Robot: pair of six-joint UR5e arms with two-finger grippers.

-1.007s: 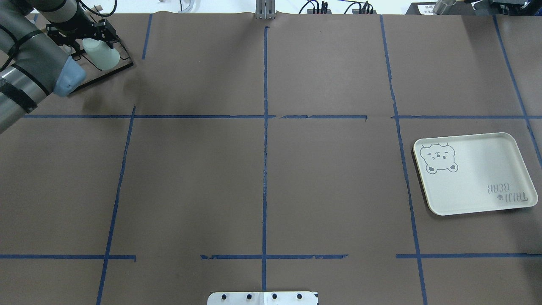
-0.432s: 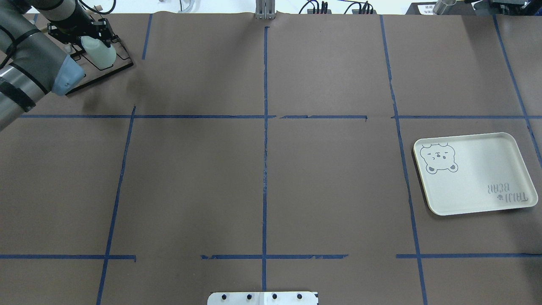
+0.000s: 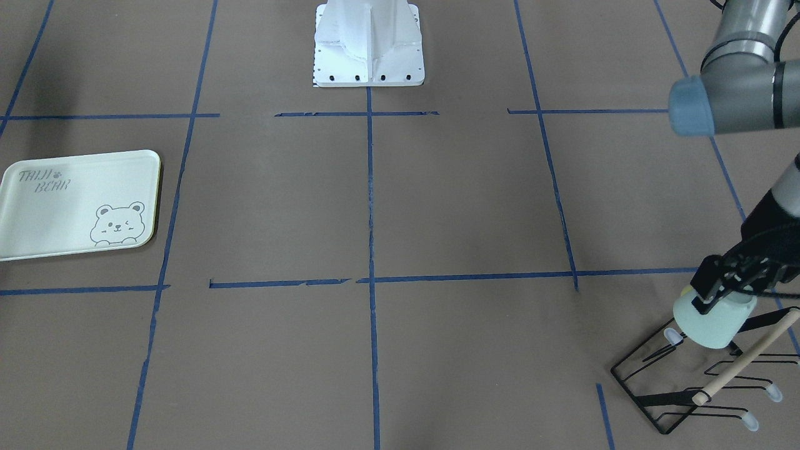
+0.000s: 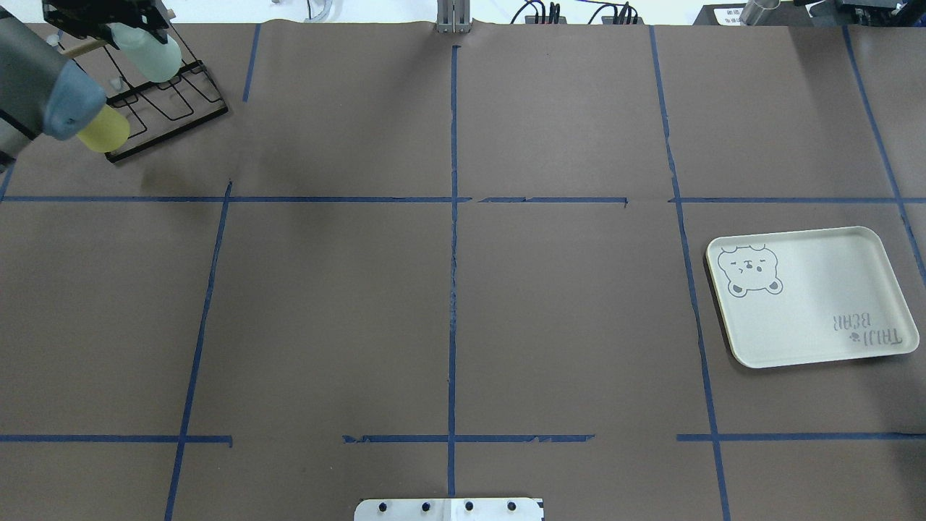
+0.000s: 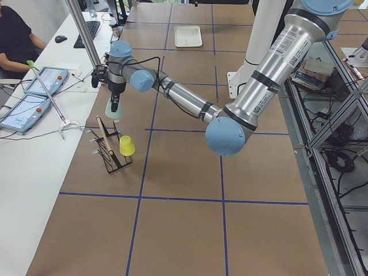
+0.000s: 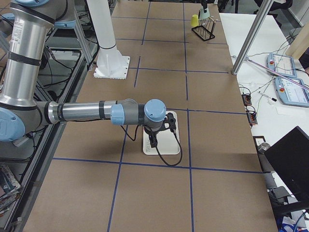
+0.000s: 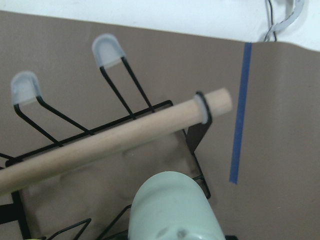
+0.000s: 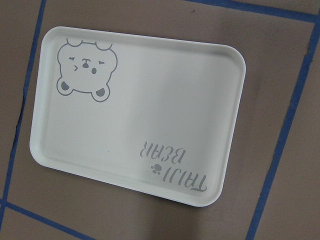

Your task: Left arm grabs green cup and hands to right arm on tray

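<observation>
Shifted toward the top left corner of the overhead view since a second ago: left gripper point(image 3: 719, 295) and green cup point(image 4: 153, 59), both nearer the frame's top edge than before. Uncovered by the same swing of the left arm point(image 4: 29, 72): yellow cup point(image 4: 105, 130), hidden a second ago, sitting at the lower left end of the black wire rack point(image 4: 170, 108).

Clamped tight on the green cup, one finger on each side near its upper end. Held at the lower right of the front-facing view, slightly tilted. Raised clear above the rack, touching neither the wires nor the wooden rod point(image 3: 744, 362) lying aslant across them. From the left wrist camera: pale green cup body at bottom centre, rod crossing from the left edge to the upper right, two capped prongs point(image 7: 105, 50) at the upper left.

Stretched across the middle of the exterior right view: right arm point(image 6: 87, 112), with the right gripper point(image 6: 153, 140) hanging over the tray point(image 6: 170, 147). Too small there to judge; cannot tell whether spread or closed.

Resting flat on the brown table point(image 4: 564, 325) at the right edge of the overhead view, well apart from the cup. Filling the right wrist view, bear drawing at the upper left, lettering upside down at the lower right.
</observation>
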